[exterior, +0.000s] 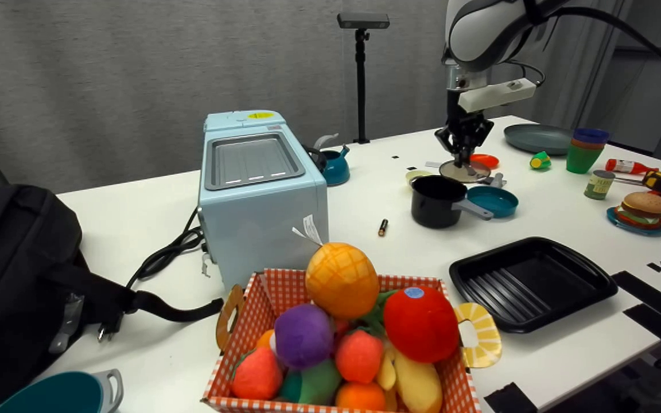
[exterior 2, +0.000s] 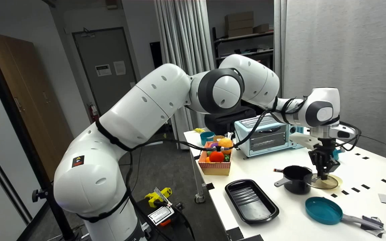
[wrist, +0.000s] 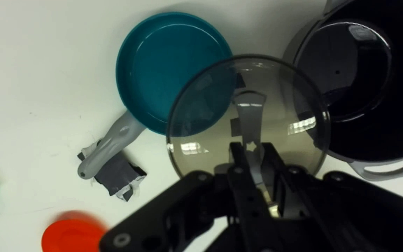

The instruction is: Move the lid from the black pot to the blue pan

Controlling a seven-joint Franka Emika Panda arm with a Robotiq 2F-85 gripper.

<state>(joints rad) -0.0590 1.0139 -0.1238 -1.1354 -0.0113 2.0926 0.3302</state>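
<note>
I have the lid (wrist: pixel 275 115) pinched in my gripper (wrist: pixel 251 147) above the table (exterior 2: pixel 292 222), and in my wrist view its edge overlaps both the black pot (exterior 2: pixel 296 187) and the blue pan (wrist: pixel 173 70); I cannot tell whether it touches the pot. The pot's wall, higher than the pan's, is my obstacle on that side. Over the pan's uncovered part I have free air. Its grey handle (wrist: pixel 114 143) sticks out across a crumpled grey scrap (wrist: pixel 117 175). In an exterior view, bare table gives me a lane between the pan and the black grill tray (exterior 2: pixel 251 202).

Plush fruit (exterior: pixel 359 357) in checked basket (exterior: pixel 282 287); light-blue toaster oven (exterior: pixel 264 215); black grill tray (exterior: pixel 537 284).
</note>
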